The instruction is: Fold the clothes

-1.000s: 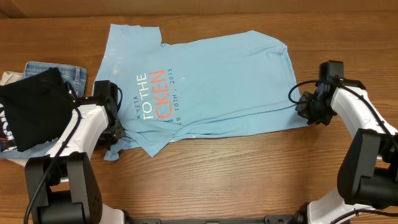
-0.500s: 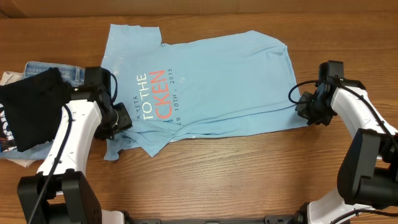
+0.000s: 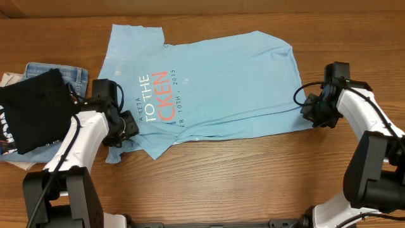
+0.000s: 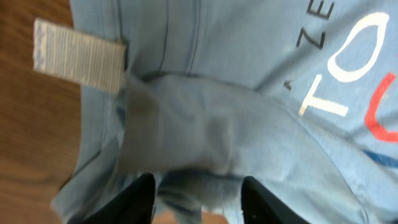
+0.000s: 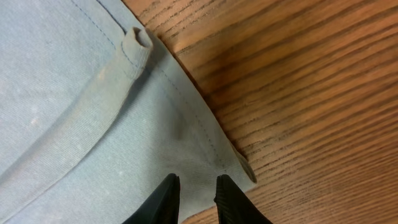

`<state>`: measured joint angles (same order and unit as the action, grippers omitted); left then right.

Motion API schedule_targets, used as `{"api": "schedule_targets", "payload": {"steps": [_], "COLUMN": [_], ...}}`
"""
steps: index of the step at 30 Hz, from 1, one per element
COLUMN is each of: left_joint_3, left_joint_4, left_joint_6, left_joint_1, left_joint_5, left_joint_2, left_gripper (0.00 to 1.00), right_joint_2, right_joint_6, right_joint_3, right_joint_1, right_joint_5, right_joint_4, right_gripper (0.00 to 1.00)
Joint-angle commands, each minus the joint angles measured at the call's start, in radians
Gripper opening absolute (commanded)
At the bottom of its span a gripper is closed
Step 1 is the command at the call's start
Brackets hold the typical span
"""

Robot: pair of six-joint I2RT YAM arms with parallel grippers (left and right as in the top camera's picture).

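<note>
The sky-blue T-shirt (image 3: pixel 221 76) lies spread across the table, its red-orange and white lettering (image 3: pixel 155 95) facing up near its left part. My left gripper (image 3: pixel 126 126) is low over the shirt's bunched front-left edge. In the left wrist view (image 4: pixel 196 186) its jaws stand wide apart, with a raised fold of blue fabric (image 4: pixel 186 137) between them. My right gripper (image 3: pixel 310 113) is at the shirt's front-right hem corner. In the right wrist view (image 5: pixel 196 183) its jaws are a narrow gap apart over the flat corner fabric (image 5: pixel 186 143).
A black garment with white print (image 3: pixel 35 111) lies on faded denim jeans (image 3: pixel 73 73) at the table's left edge, close behind my left arm. A grey woven label (image 4: pixel 78 56) shows at the shirt's edge. Bare wood table (image 3: pixel 253 171) runs along the front.
My left gripper came right to the bunched fold. The right arm has not moved.
</note>
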<state>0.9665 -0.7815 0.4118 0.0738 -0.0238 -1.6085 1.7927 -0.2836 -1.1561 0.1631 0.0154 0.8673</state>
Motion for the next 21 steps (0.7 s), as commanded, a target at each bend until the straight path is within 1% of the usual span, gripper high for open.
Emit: {"api": "schedule_targets", "payload": {"steps": [1, 2, 4, 9, 12, 17, 21], "left_joint_3": [-0.034, -0.034, -0.034, 0.020, 0.083, 0.193, 0.223], "left_joint_4": [0.042, 0.050, 0.070, 0.066, 0.056, 0.064, 0.134], "left_joint_6": [-0.023, -0.024, -0.029, -0.077, -0.091, -0.079, -0.074], "left_joint_1": [0.004, 0.004, 0.004, 0.005, 0.005, 0.005, 0.005], "left_joint_5": [-0.036, -0.064, -0.115, -0.266, -0.326, -0.340, -0.332], "left_joint_2": [-0.007, -0.008, -0.007, 0.002, 0.024, 0.040, 0.040], "left_gripper": [0.29, 0.16, 0.05, 0.04, 0.04, 0.04, 0.06], "right_joint_2": [-0.001, -0.001, -0.001, -0.001, -0.001, -0.001, -0.001], "right_joint_6": [-0.001, -0.001, -0.001, -0.001, -0.001, -0.001, -0.001], "right_joint_3": [0.005, 0.005, 0.005, 0.005, 0.005, 0.005, 0.005], "right_joint_1": [0.001, 0.001, 0.001, 0.001, 0.001, 0.001, 0.001], "right_joint_5": [0.004, 0.004, 0.004, 0.004, 0.004, 0.004, 0.004], "right_joint_4": [-0.003, -0.003, -0.003, -0.001, -0.002, -0.005, -0.005], "right_gripper": [0.24, 0.24, 0.24, 0.24, 0.24, 0.24, 0.24]}}
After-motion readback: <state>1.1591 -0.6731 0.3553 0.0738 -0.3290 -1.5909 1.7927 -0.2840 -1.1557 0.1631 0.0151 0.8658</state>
